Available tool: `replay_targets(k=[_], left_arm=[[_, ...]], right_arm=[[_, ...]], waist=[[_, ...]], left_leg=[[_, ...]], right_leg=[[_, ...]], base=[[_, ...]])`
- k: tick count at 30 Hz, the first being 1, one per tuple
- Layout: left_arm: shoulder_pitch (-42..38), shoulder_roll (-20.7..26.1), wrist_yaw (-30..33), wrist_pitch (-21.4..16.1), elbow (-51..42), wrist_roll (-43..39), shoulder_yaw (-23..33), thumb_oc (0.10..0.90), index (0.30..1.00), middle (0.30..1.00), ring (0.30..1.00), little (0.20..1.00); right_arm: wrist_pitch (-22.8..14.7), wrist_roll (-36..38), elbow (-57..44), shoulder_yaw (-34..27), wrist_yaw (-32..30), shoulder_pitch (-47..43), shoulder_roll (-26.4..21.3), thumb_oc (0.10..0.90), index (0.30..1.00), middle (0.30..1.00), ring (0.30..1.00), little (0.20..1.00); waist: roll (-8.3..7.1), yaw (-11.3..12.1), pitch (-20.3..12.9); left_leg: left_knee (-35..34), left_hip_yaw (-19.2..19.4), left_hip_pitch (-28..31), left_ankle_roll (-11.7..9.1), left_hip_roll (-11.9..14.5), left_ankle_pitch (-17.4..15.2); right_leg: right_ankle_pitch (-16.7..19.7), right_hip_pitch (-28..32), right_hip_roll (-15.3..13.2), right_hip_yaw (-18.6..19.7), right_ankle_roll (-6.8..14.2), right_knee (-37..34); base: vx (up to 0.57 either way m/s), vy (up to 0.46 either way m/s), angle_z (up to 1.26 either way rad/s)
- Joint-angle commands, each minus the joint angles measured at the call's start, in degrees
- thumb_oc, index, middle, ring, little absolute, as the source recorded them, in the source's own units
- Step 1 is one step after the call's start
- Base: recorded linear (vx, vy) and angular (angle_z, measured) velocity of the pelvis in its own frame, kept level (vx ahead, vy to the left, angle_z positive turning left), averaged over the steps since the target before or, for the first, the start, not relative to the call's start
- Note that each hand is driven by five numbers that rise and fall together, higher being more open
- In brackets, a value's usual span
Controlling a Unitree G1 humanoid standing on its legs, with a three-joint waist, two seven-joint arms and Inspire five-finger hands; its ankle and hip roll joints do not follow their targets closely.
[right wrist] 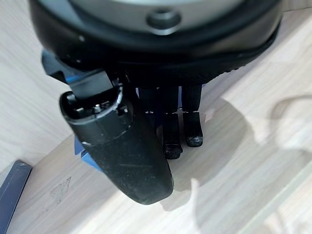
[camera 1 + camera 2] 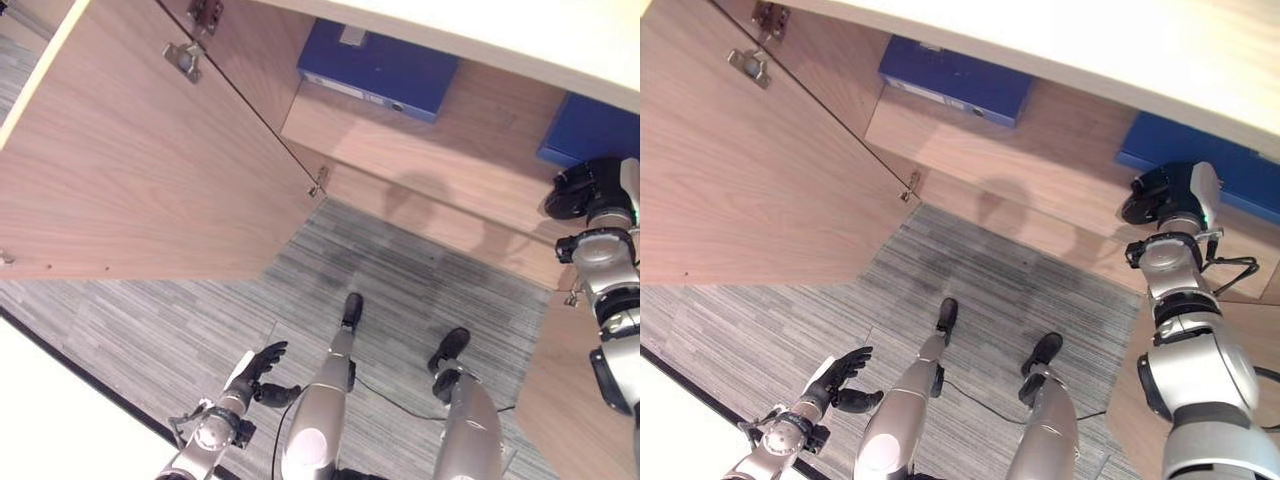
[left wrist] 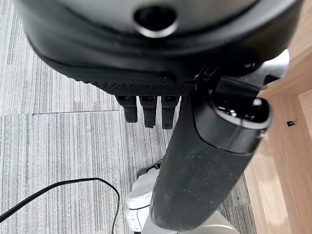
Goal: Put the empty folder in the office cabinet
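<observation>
The right hand (image 2: 1162,192) reaches into the light wooden cabinet (image 2: 420,150) at the shelf's right end, fingers curled on the blue folder (image 2: 590,130) lying there, another blue folder (image 2: 380,68) lies at the shelf's back, and the left hand (image 2: 262,372) hangs relaxed over grey carpet (image 2: 150,330)

A light wooden cabinet shelf (image 2: 430,150) carries two blue folders — one blue folder (image 2: 380,68) lies flat toward its left end, a second blue folder (image 2: 590,128) lies at its right end, well apart. Below the shelf spreads grey striped carpet floor (image 2: 400,280).
</observation>
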Motion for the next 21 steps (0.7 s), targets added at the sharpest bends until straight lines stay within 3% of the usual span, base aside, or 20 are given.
replay_targets(k=[1,3,4,5,10,11,14,18,21], left_arm=[[2.52,2.78,-0.01,-1.30,1.42,-1.77,-1.98,0.800,0.900,0.900,0.900,0.900],[2.31,1.12,0.57,-0.83,3.41,-2.05,-0.37,0.800,0.900,0.900,0.900,0.900],[2.46,0.83,0.82,-0.63,4.09,-2.14,0.15,0.800,0.900,0.900,0.900,0.900],[2.44,0.10,1.10,-0.46,4.75,-2.33,0.87,0.800,0.900,0.900,0.900,0.900],[3.94,-2.82,1.99,1.16,9.71,-1.59,5.73,0.800,0.900,0.900,0.900,0.900],[4.44,-4.06,2.47,2.16,12.71,0.41,8.38,0.800,0.900,0.900,0.900,0.900],[5.94,-5.09,2.92,2.69,14.46,4.06,10.53,0.800,0.900,0.900,0.900,0.900],[6.45,-5.72,2.77,3.03,16.51,6.32,11.66,0.800,0.900,0.900,0.900,0.900],[6.12,-5.17,3.34,2.86,16.84,5.63,12.87,0.800,0.900,0.900,0.900,0.900]], right_arm=[[-0.97,4.07,-2.30,-0.72,-5.28,-6.14,-11.81,0.400,0.300,0.300,0.300,0.300],[-2.55,5.57,-9.17,-4.99,-7.40,0.22,-6.57,0.400,0.300,0.300,0.300,0.300],[-2.81,5.63,-13.21,-7.14,-8.05,3.48,-4.36,0.582,0.573,0.573,0.573,0.573],[-3.65,6.43,-15.21,-8.96,-8.44,6.43,-1.66,0.800,0.900,0.900,0.900,0.900],[-5.01,3.21,-34.52,-14.74,-7.08,27.29,12.14,0.800,0.900,0.900,0.900,0.900],[-5.72,2.00,-42.29,-17.65,-5.82,36.70,16.97,0.800,0.900,0.900,0.900,0.900],[-5.46,-0.32,-47.76,-19.57,-3.36,46.85,20.55,0.800,0.900,0.900,0.900,0.900],[-5.02,0.00,-50.47,-19.26,0.04,53.69,23.91,0.800,0.900,0.900,0.900,0.900],[-4.21,-0.77,-49.85,-15.75,1.89,52.30,24.78,0.800,0.900,0.900,0.900,0.900]], waist=[[0.53,1.36,-3.18],[-0.94,0.57,-4.59],[-1.77,0.35,-5.07],[-2.61,-0.12,-5.57],[-7.08,-2.48,-9.82],[-8.40,-4.03,-11.77],[-10.03,-5.23,-15.31],[-10.77,-5.94,-18.59],[-10.80,-5.44,-18.60]], left_leg=[[-0.37,0.05,1.83,-2.17,4.09,-2.25],[-0.75,0.09,3.46,-1.80,4.29,-2.85],[-0.75,0.02,4.22,-1.65,4.36,-3.14],[-0.84,-0.03,5.00,-1.45,4.56,-3.52],[-2.75,1.42,10.64,-0.68,5.23,-4.30],[-3.57,2.20,13.27,-0.56,4.99,-4.86],[-4.47,2.70,17.28,-0.24,4.06,-6.15],[-4.58,2.25,22.39,1.53,1.92,-8.88],[-3.96,2.53,25.38,2.99,1.30,-9.75]], right_leg=[[-4.85,4.66,-0.46,3.65,6.12,0.79],[-4.47,6.48,0.18,4.00,5.96,-0.71],[-4.09,7.29,0.46,4.17,5.91,-1.43],[-3.80,8.27,0.82,4.33,5.82,-2.23],[-1.12,15.58,2.27,4.84,6.20,-9.09],[-0.16,18.55,2.33,4.60,6.46,-11.46],[1.02,23.52,2.08,3.85,7.08,-14.81],[2.09,27.16,0.13,3.99,8.09,-13.03],[6.34,25.92,-0.61,6.28,9.97,-4.45]], base=[[0.04,0.023,-0.03],[0.08,0.024,-0.07],[0.10,0.006,-0.15],[0.08,0.001,-0.20],[0.16,0.027,-0.25],[0.24,0.121,-0.30],[0.20,0.141,-0.04],[0.13,0.172,-0.06],[0.05,0.146,0.01]])
